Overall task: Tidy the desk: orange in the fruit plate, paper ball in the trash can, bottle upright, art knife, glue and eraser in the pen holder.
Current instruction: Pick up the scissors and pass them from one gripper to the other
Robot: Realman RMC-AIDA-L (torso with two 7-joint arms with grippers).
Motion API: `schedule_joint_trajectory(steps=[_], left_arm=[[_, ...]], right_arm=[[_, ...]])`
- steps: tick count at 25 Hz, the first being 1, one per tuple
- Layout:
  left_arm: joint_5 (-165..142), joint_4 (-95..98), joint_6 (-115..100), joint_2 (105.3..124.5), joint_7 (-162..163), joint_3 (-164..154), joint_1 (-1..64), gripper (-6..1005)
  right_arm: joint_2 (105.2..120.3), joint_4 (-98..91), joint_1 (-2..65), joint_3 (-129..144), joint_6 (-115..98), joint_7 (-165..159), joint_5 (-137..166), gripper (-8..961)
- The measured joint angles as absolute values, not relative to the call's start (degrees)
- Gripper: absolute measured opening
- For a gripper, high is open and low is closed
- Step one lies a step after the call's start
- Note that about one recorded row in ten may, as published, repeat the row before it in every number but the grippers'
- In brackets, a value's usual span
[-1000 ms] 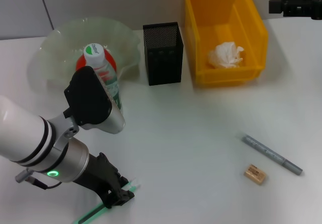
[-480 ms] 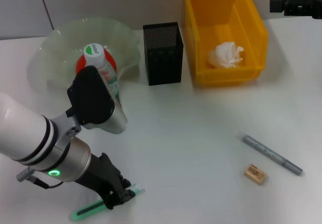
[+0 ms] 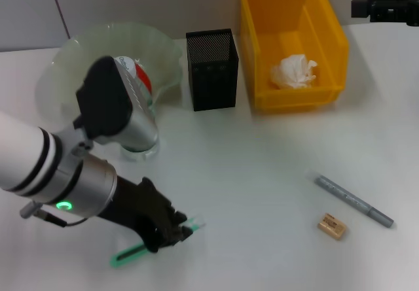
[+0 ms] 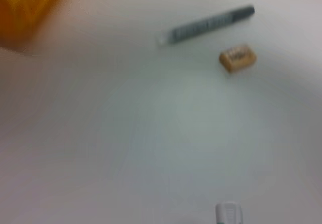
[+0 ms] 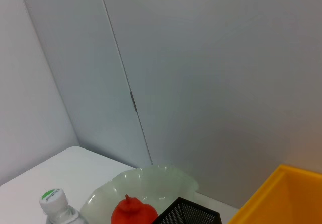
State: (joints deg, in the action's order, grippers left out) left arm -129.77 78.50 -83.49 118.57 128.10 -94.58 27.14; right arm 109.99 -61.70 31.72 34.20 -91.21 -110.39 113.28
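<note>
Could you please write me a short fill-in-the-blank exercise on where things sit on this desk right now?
1. The crumpled paper ball lies inside the ____ bin.
2. The left gripper is shut on a ____ art knife, low over the desk.
3. The eraser lies on the desk beside the grey ____.
4. The black mesh pen holder stands between the fruit plate and the ____.

Missing words: yellow; green; glue; bin

bin (image 3: 330, 42): glossy yellow plastic | pen holder (image 3: 211, 68): black mesh | plate (image 3: 72, 55): translucent, glossy
</note>
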Motion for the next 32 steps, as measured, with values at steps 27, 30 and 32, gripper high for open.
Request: schedule_joint_trajectory(steps=[27, 30, 32], left_arm=[[-105.1, 77.8, -82.1, 118.6, 111.2, -77.6, 31.5, 194], [-98.1, 76.3, -81.0, 118.56, 108.0, -74.4, 31.1, 194], [-96.3, 75.3, -80.6, 118.55, 107.8, -73.7, 31.2, 194]], right_arm=[[115.07, -61.4, 32.2, 36.6, -90.7, -103.6, 115.9, 646], [115.75, -60.9, 32.5, 36.9, -90.7, -102.2, 115.9, 646], [116.59, -60.7, 32.9, 37.4, -90.6, -100.9, 116.0, 645]])
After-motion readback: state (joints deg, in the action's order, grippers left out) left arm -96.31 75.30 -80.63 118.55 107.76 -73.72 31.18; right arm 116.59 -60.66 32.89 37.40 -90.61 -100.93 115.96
